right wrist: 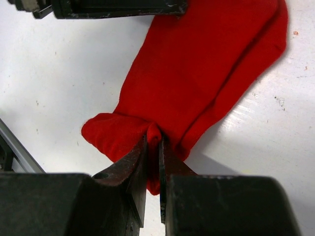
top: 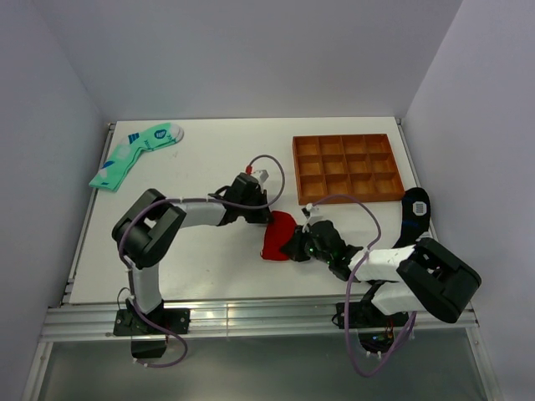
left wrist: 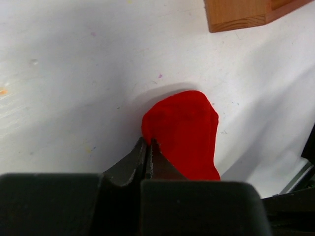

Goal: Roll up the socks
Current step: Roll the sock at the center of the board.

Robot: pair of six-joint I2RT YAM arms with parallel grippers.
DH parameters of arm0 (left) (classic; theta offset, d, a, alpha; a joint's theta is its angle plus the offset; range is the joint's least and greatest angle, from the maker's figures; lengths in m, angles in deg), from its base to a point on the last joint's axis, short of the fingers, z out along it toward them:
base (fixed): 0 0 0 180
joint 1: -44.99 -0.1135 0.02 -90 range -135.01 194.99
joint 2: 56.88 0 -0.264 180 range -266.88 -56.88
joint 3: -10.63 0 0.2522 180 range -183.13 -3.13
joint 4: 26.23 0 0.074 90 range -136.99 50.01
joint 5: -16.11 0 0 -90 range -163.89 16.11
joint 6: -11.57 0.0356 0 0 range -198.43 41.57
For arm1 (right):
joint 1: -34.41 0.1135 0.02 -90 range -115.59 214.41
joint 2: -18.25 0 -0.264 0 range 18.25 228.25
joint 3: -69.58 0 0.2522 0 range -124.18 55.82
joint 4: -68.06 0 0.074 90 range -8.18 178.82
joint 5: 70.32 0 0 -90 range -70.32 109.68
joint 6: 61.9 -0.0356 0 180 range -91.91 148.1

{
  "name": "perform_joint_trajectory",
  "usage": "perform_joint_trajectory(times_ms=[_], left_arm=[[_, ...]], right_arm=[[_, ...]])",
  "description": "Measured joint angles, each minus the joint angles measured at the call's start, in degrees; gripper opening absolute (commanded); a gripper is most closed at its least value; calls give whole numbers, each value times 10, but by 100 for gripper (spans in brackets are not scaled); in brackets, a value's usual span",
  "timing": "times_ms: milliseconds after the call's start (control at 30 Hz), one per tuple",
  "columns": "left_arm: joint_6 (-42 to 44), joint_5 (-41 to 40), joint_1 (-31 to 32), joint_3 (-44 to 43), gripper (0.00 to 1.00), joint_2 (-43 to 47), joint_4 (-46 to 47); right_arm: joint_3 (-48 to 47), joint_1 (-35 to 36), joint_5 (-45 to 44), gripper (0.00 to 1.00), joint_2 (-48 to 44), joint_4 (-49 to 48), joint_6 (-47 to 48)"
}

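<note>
Two grips meet the bright red soft fabric socks [top: 277,236] lying mid-bench [top: 209,167]: right end effector [right wrist: 153,142] clamped on a near fold, left end effector [left wrist: 147,147] closed at the far edge, perhaps barely catching cloth, so it may slip.

Bright red, the socks [top: 277,236], one plain solid colour all over. Under them the table [top: 209,167] is white, flecked with tiny specks. Black fingers on the left gripper [left wrist: 148,147], black again on the right gripper [right wrist: 153,135]. The tray [top: 351,199] shows a warm orange-brown wood. There's a mint-green sock [top: 134,155] with blue marks, and a black sock [top: 415,213] carrying a white pattern. Purple cables [top: 282,177] loop over black-and-white arms [top: 196,214].
</note>
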Motion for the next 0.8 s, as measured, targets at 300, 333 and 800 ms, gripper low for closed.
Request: perform_joint_trajectory(times_ms=[300,333,800], left_arm=[[-29,-85,-30,83,0,90,-34],[-31,-94,-34,87,0,98,-41],[-46,-146,-63,118,0,135,-62]], right_arm=[[-48,0,4,0,6,63,16],[-57,0,6,0,11,70,19],[-238,-21,98,0,137,242,64]])
